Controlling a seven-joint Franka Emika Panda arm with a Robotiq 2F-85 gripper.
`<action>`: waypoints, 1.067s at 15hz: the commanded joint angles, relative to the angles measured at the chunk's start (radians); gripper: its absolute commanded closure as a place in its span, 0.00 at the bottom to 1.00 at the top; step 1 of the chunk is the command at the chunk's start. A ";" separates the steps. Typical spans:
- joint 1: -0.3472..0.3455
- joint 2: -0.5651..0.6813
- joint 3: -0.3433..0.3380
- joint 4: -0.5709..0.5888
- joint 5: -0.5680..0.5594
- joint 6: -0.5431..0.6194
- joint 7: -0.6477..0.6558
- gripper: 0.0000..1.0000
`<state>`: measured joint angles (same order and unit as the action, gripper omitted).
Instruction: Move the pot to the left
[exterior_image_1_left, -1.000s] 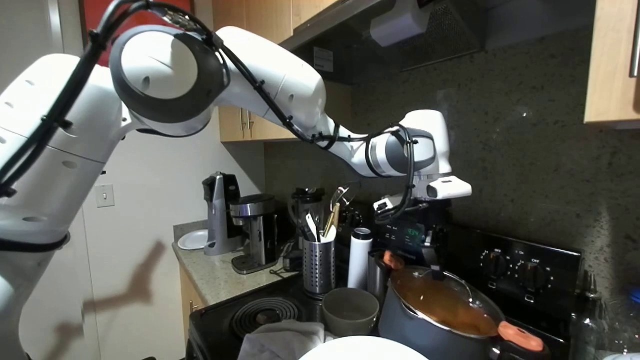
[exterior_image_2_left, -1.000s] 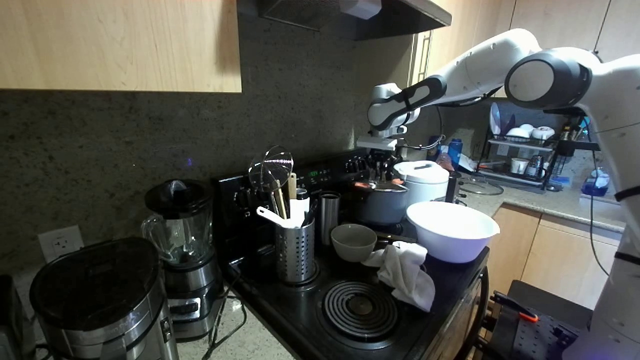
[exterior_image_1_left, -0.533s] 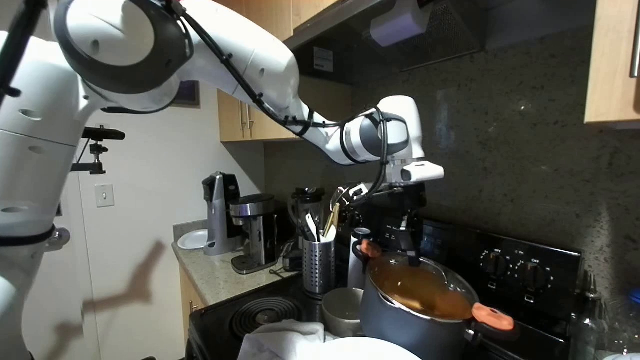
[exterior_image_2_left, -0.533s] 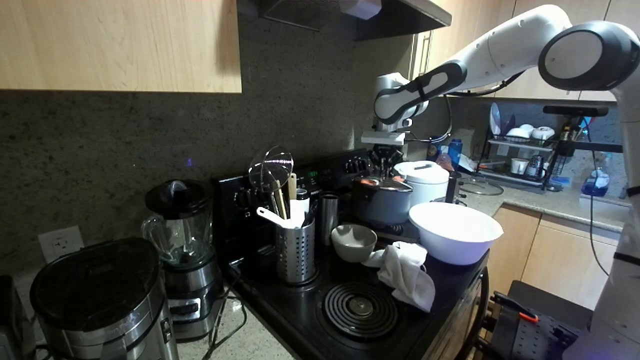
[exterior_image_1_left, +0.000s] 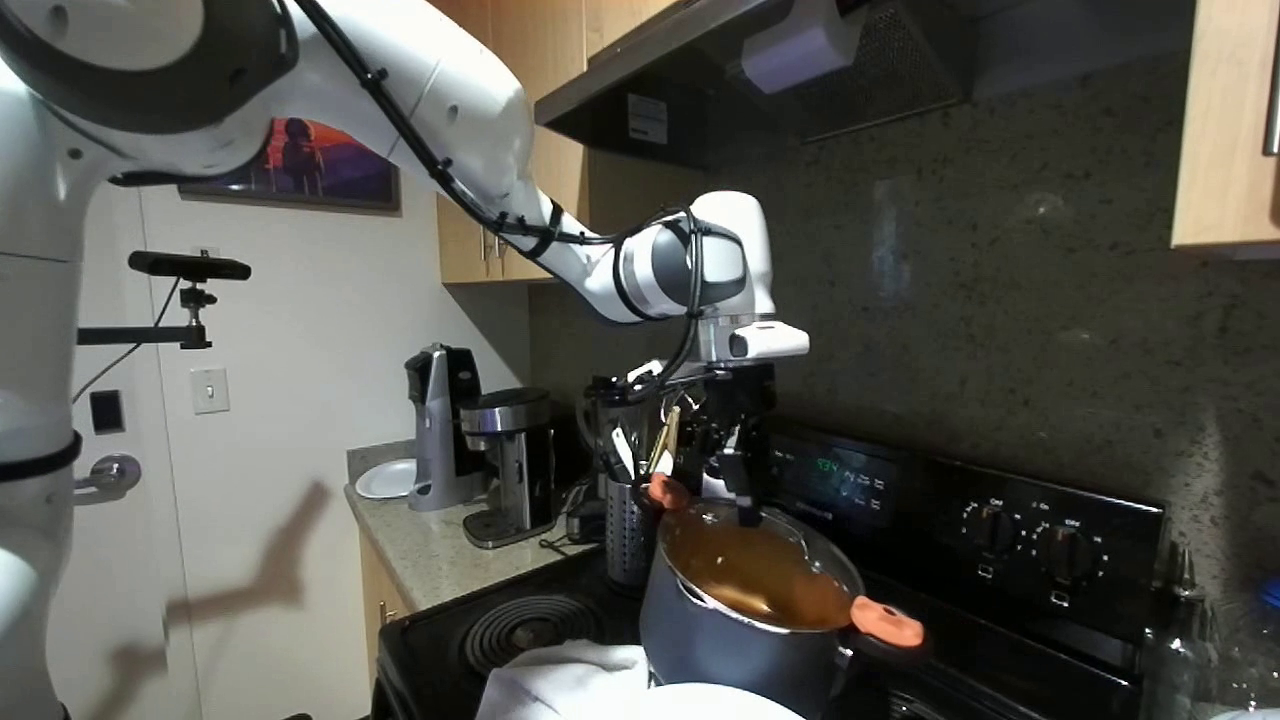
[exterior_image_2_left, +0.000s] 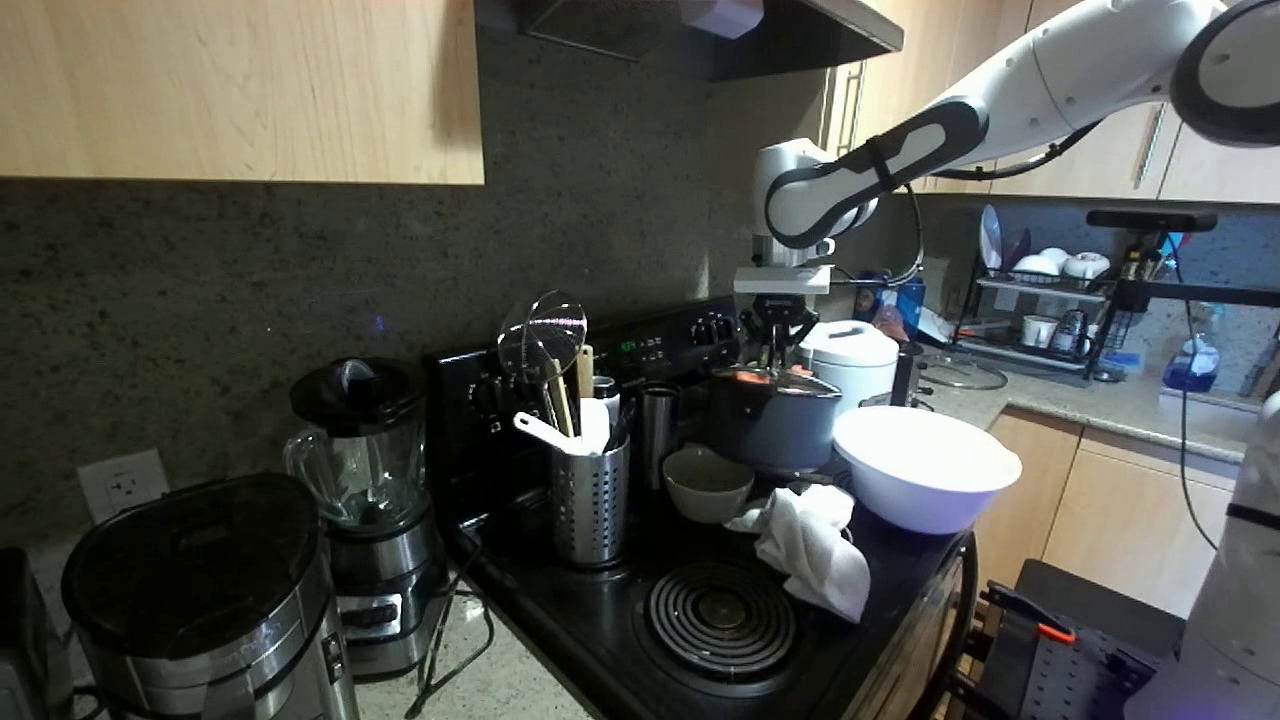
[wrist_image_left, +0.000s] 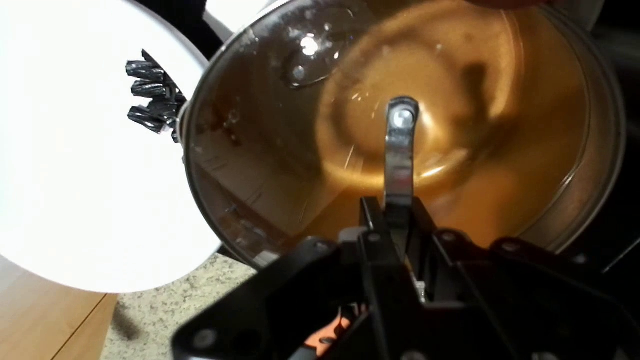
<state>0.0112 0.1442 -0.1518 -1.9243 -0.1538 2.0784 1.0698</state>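
Note:
The pot (exterior_image_1_left: 735, 650) is large and grey-sided with orange-brown inside, orange grips (exterior_image_1_left: 887, 620) and a glass lid. It also shows in an exterior view (exterior_image_2_left: 765, 430) at the back of the stove. In the wrist view the lid (wrist_image_left: 360, 190) fills the middle, with a metal strip handle (wrist_image_left: 400, 160) across it. My gripper (wrist_image_left: 397, 210) is shut on the lid handle, its fingers on both sides of the strip. In both exterior views the gripper (exterior_image_1_left: 742, 510) (exterior_image_2_left: 775, 362) points down over the lid. I cannot tell whether the pot is raised off the stove.
A white bowl (exterior_image_2_left: 925, 470) stands close beside the pot. A grey bowl (exterior_image_2_left: 708, 485), a cloth (exterior_image_2_left: 815, 560) and a metal utensil holder (exterior_image_2_left: 590, 510) are on the stove. A white lidded pot (exterior_image_2_left: 855, 365) stands behind. The control panel (exterior_image_1_left: 1000, 530) is along the wall.
In an exterior view, my gripper and the pot have moved left together, and the pot now hides the grey bowl. The white bowl has shifted slightly toward the stove's front edge.

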 joint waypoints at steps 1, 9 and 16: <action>0.000 -0.140 0.038 -0.093 -0.017 -0.001 0.022 0.96; 0.005 -0.259 0.128 -0.200 -0.004 0.031 -0.006 0.96; 0.024 -0.331 0.212 -0.276 0.001 0.038 -0.020 0.96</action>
<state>0.0277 -0.1031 0.0383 -2.1620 -0.1535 2.1004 1.0662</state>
